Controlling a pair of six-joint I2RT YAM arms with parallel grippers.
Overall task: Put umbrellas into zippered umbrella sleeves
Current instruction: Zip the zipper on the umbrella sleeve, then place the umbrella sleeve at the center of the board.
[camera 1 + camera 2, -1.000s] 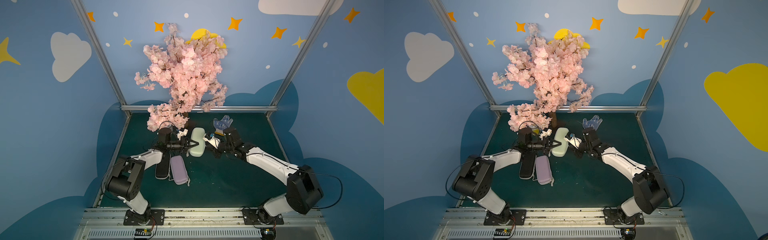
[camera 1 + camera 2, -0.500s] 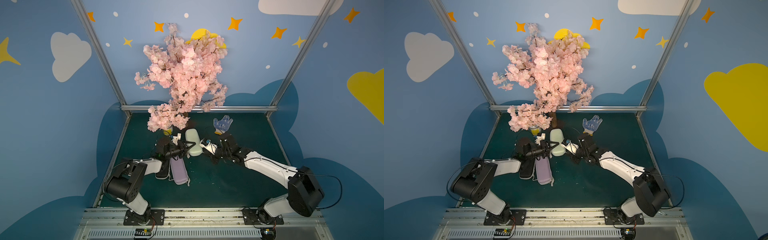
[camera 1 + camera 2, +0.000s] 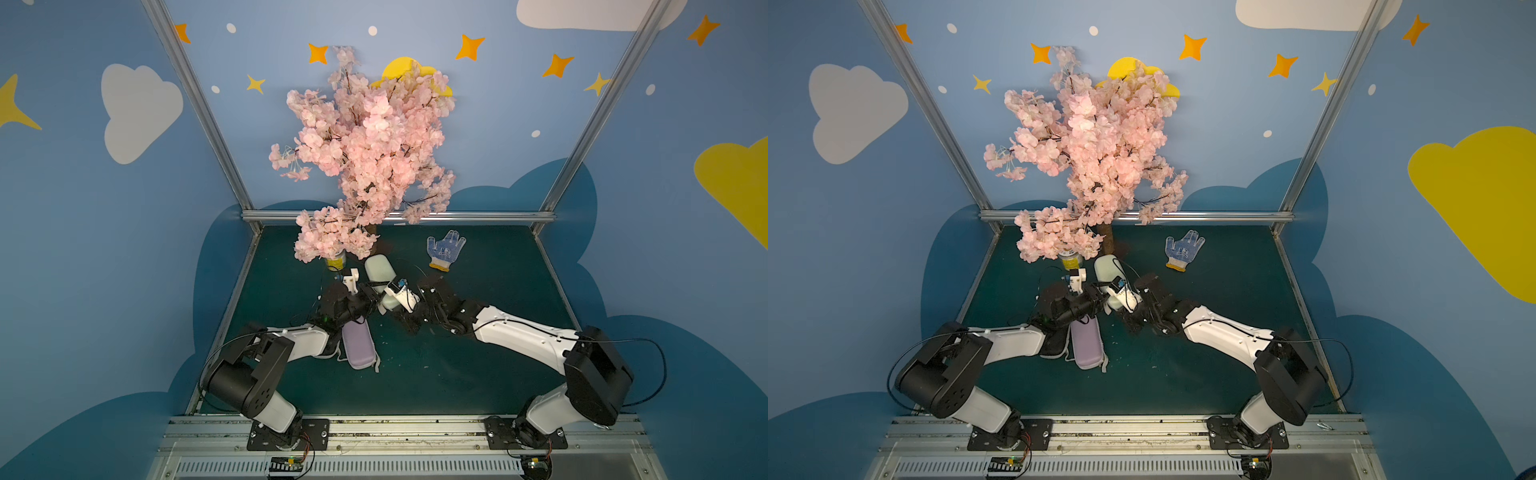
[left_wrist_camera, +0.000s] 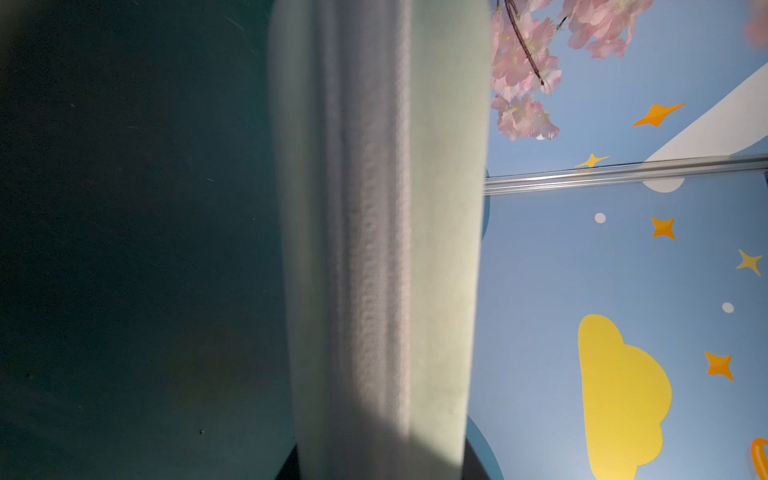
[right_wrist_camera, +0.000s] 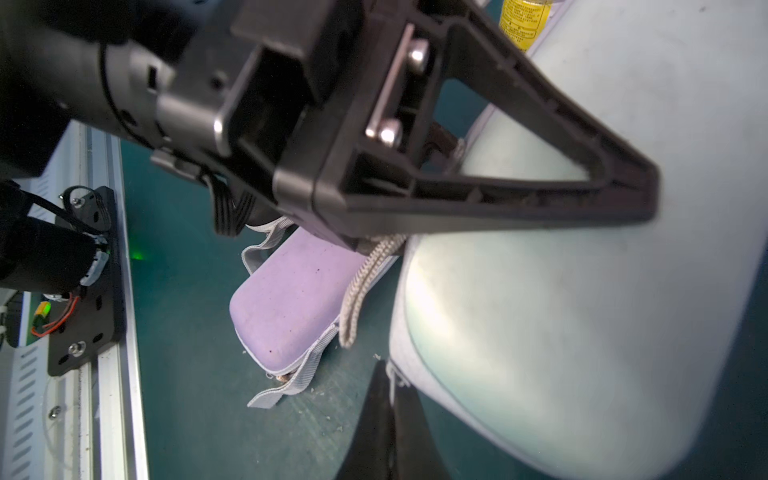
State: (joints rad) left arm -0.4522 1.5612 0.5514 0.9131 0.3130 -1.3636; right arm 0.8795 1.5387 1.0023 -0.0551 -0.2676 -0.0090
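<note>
The off-white sleeve [image 3: 379,269] [image 3: 1106,268] lies zipped between both arms, beside the tree trunk. My left gripper [image 3: 376,301] is shut across its middle. Its black fingers [image 5: 615,199] straddle the shell, and the zip seam [image 4: 374,249] fills the left wrist view. My right gripper [image 5: 390,384] is shut on the small white zip pull at the sleeve's rim. The lavender sleeve [image 3: 357,345] [image 5: 291,303] lies closed just in front. The black sleeve [image 3: 1054,347] is mostly hidden under my left arm. No umbrellas are in view.
A pink blossom tree [image 3: 365,145] overhangs the back of the green mat [image 3: 457,374]. A yellow can [image 3: 336,262] stands under it. A white-and-blue dotted glove [image 3: 445,249] lies at the back right. Metal frame rails [image 3: 395,216] edge the mat.
My right arm has come slightly left, and my left gripper has turned the off-white sleeve. Neither grip has changed.
</note>
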